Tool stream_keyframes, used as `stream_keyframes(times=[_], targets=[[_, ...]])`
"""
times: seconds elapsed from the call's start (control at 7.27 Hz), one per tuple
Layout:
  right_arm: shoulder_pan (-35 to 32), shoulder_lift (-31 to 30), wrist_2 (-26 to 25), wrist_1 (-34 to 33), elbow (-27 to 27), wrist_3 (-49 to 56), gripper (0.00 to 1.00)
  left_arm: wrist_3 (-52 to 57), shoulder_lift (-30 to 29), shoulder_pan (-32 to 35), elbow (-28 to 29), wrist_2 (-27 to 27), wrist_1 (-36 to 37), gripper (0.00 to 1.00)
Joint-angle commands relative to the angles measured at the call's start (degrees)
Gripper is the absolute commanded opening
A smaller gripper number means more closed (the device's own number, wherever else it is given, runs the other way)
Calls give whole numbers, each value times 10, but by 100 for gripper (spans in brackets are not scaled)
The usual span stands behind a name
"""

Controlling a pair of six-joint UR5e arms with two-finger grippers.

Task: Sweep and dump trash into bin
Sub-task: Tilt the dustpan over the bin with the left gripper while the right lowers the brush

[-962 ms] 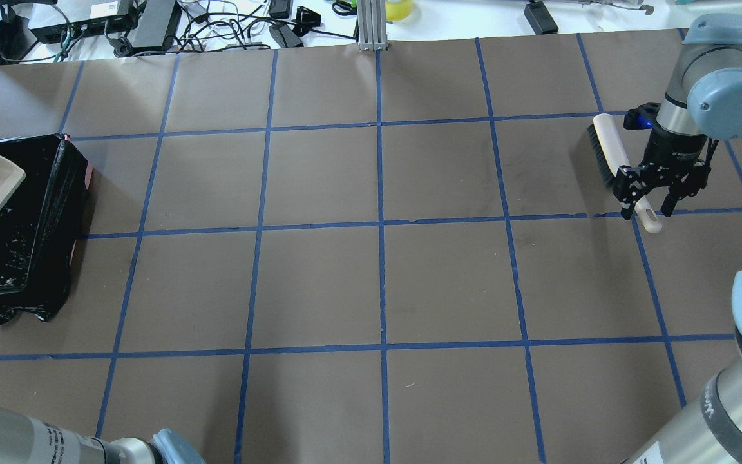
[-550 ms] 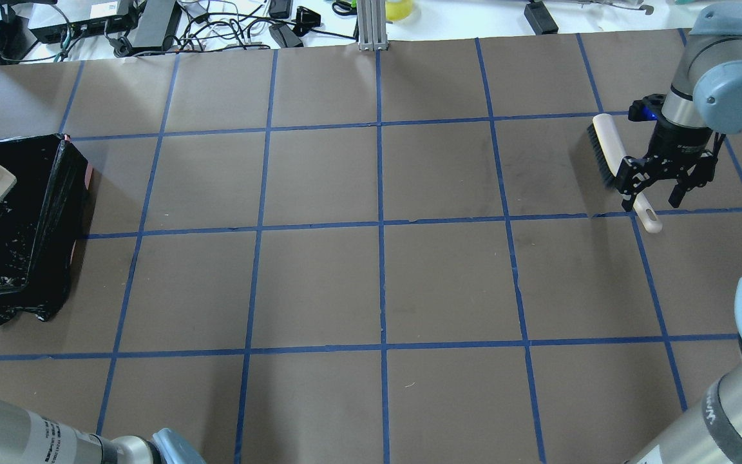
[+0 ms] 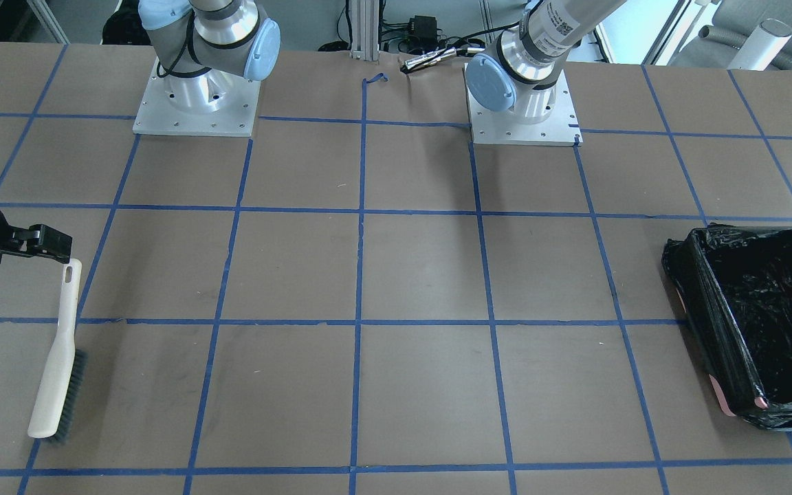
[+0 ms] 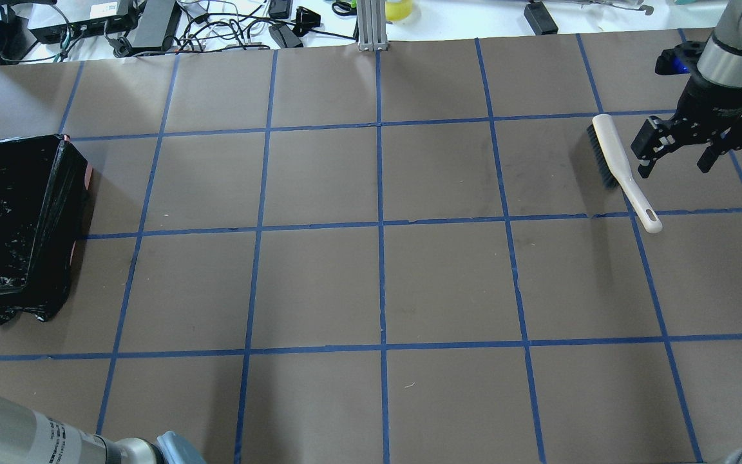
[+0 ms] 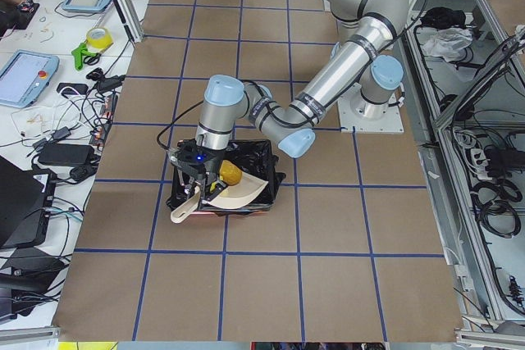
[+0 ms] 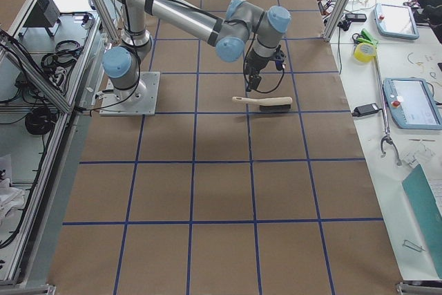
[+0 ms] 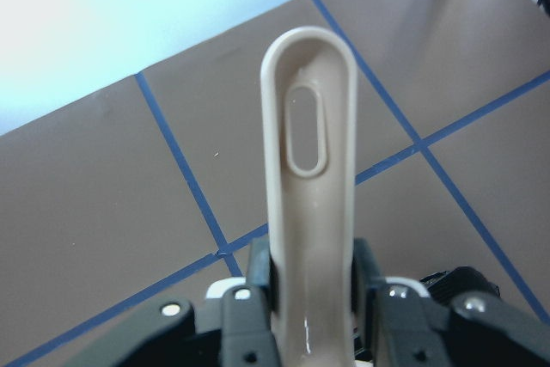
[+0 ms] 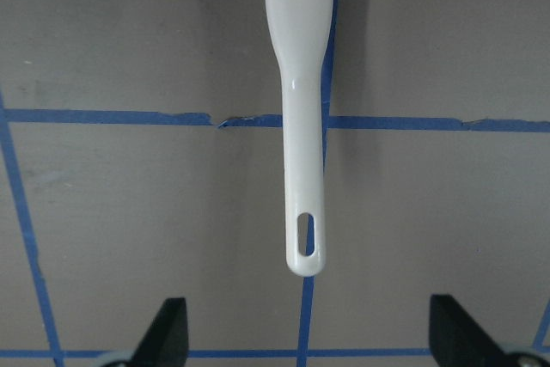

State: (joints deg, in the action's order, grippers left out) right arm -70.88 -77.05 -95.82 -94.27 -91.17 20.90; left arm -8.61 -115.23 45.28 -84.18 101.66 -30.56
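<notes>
The bin point(image 4: 23, 212), lined with a glossy black bag, stands at the table's left end. My left gripper point(image 7: 311, 277) is shut on the beige dustpan's handle point(image 7: 308, 161) and holds the dustpan point(image 5: 239, 194) tilted over the bin point(image 5: 261, 153). An orange-brown lump of trash point(image 5: 230, 174) lies in the pan. The white brush point(image 4: 617, 162) with dark bristles lies flat on the table at the far right. My right gripper point(image 4: 675, 166) hangs open above and just beyond the brush handle point(image 8: 301, 169), holding nothing.
Brown paper with a blue tape grid covers the table point(image 4: 377, 283). Cables and electronics point(image 4: 120, 26) lie along the far edge, and an aluminium post point(image 4: 368, 26) stands there. Both arm bases point(image 3: 193, 96) are bolted at the robot's side.
My open right gripper has risen and pulled away to the far right, off the brush handle. The dustpan has slid further left over the bin.
</notes>
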Motion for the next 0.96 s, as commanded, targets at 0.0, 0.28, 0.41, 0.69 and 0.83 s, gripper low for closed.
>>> stream_keyframes(times=[0.0, 0.28, 0.41, 0.69, 0.83], targets=[[-38, -42, 10, 33, 19, -7, 100, 35, 10, 46, -22, 43, 79, 0], [-77, -81, 11, 89, 29, -71, 100, 67, 12, 55, -56, 51, 165, 0], [-99, -106, 12, 115, 29, -103, 100, 92, 17, 56, -76, 61, 206, 0], [-153, -146, 14, 117, 31, -140, 100, 118, 24, 56, -81, 61, 218, 0], [-160, -154, 14, 124, 31, -147, 100, 127, 23, 56, -81, 61, 232, 0]])
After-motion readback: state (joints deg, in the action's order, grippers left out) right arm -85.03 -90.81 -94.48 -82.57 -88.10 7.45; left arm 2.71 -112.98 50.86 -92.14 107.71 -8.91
